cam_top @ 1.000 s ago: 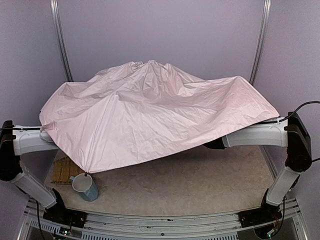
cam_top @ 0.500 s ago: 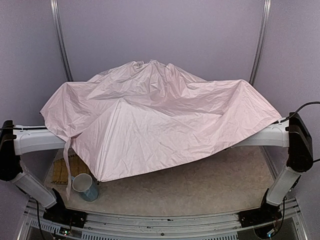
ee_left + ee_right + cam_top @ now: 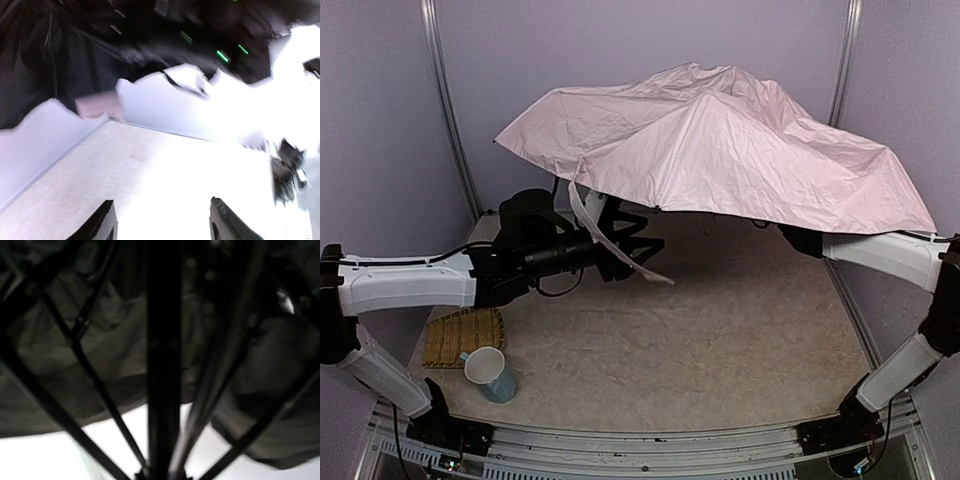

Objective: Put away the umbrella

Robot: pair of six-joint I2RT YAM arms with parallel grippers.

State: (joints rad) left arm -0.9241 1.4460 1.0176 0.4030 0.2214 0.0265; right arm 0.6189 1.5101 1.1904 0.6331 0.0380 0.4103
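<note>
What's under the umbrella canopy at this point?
Black lining, ribs and shaft show beneath the umbrella; the right arm reaches under it. The right gripper itself is covered by the fabric.

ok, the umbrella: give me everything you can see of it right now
The umbrella is partly open: a crumpled pale pink canopy of thin fabric, tilted, aloft over the rear right of the table. Underneath, the lining is black, with thin black ribs fanning off a black shaft. A pink strap hangs from its left edge, crossing in front of the open left gripper, which grips nothing. The right arm reaches under the canopy; its grip is hidden. The handle is not visible.
</note>
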